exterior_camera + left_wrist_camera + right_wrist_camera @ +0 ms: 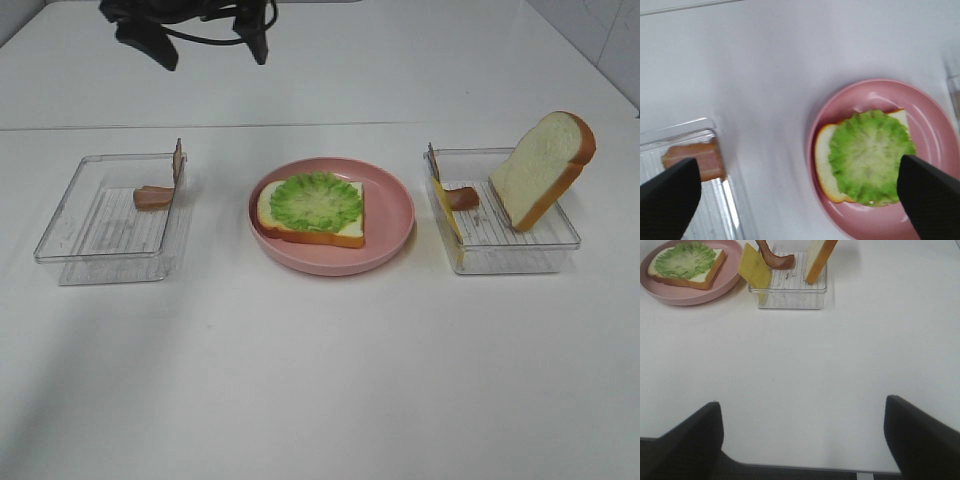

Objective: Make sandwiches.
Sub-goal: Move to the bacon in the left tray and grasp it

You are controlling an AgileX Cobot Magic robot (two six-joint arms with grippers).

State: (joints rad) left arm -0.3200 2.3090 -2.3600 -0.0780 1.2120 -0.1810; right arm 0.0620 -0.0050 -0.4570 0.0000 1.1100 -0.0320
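On a white table (300, 380), a clear left tray (75, 215) is holding a curled bacon strip (153, 197), one end lying on the ribbed floor and the other rising against the wall nearest the plate. The left gripper (797, 165) is hovering above the gap between that tray and the plate, its jaws spread as wide as they go and gripping nothing; one dark finger (670, 200) is hanging over the tray, the other over the plate's edge. At the centre, the round pink plate (395, 215) is carrying the sandwich in progress: a bread slice (305, 232) lying flat with a ruffled lettuce leaf (318, 200) spread on top. To the right, a second clear tray (520, 250) is holding a thin yellow cheese slice (447, 215) standing against its plate-side wall, another curled bacon strip (461, 197) just beside it, and a second bread slice (543, 165) leaning on edge against the far side. The right gripper (802, 402) is hanging over bare table well in front of that tray, jaws wide apart and empty.
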